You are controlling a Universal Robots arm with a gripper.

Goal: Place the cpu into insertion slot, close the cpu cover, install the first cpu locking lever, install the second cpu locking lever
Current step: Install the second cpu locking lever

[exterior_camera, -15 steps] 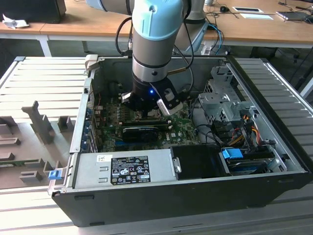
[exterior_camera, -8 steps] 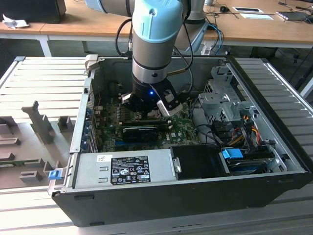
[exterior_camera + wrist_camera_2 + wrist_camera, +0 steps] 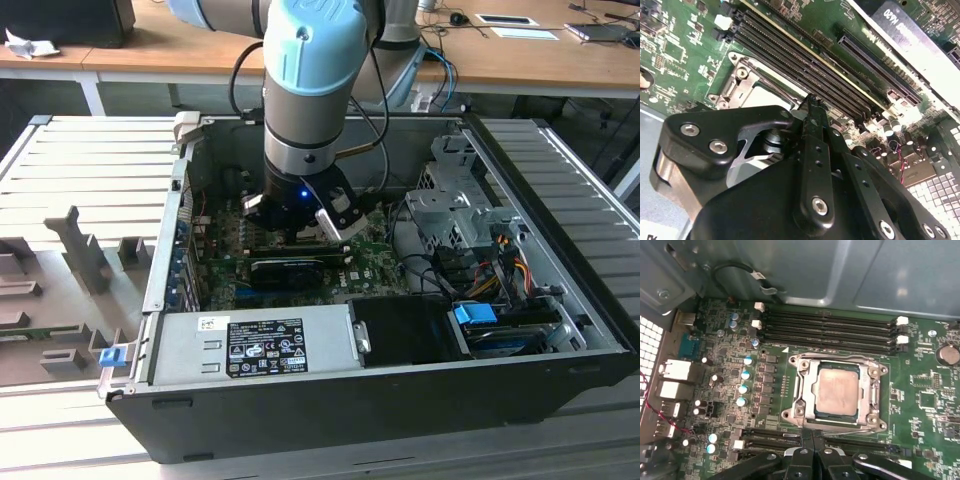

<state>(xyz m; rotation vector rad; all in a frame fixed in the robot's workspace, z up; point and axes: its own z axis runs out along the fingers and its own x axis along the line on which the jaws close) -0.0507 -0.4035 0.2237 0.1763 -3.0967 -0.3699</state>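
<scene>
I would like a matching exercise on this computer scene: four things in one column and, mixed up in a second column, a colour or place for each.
Things:
1. cpu
2. cpu cover
3. gripper
4. memory slots

Descriptions:
A. black, at the socket's edge
B. pale silver-grey square, seated in the socket
C. long dark rows with white clips at the ends
D. metal frame lying flat around the chip

Pairs: 1-B, 2-D, 3-A, 4-C
</scene>
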